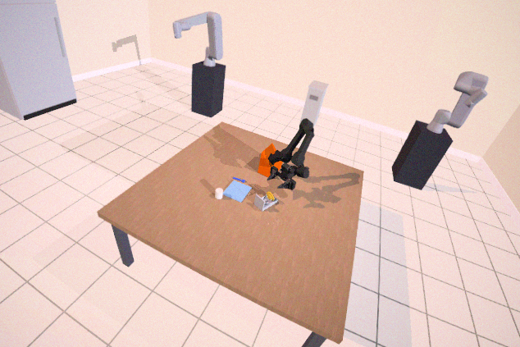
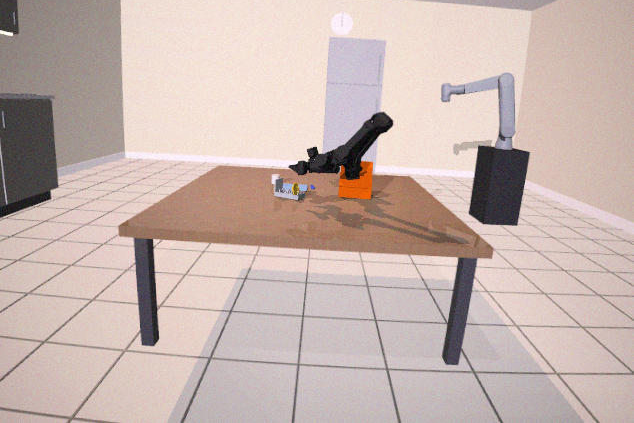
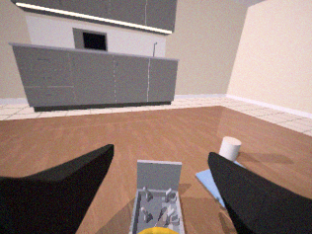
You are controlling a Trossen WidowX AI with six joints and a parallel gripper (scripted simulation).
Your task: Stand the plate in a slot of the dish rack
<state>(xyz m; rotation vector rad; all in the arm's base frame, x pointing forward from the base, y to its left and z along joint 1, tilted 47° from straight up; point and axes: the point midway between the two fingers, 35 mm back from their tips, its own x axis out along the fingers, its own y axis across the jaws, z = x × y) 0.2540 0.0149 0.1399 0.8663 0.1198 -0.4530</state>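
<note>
The yellow plate (image 1: 270, 196) (image 2: 295, 188) stands upright in the grey dish rack (image 1: 259, 202) (image 2: 287, 197) (image 3: 159, 176), toward the end opposite its tall end panel. Only the plate's top edge (image 3: 158, 231) shows at the bottom of the wrist view. The rails and the exact slot are too small to tell in the top and exterior views, and the plate's lower part is out of the wrist view. My gripper (image 1: 275, 182) (image 2: 293, 167) (image 3: 161, 153) is open and empty. It is above the rack and back toward the arm's side, apart from the plate.
A light blue mat (image 1: 237, 190) (image 3: 211, 184) lies beside the rack, with a white cup (image 1: 218, 193) (image 2: 275, 179) (image 3: 230, 148) at its far side and a blue item (image 1: 239, 180) (image 2: 312, 186) near its edge. An orange block (image 1: 264, 164) (image 2: 355, 189) stands by the arm.
</note>
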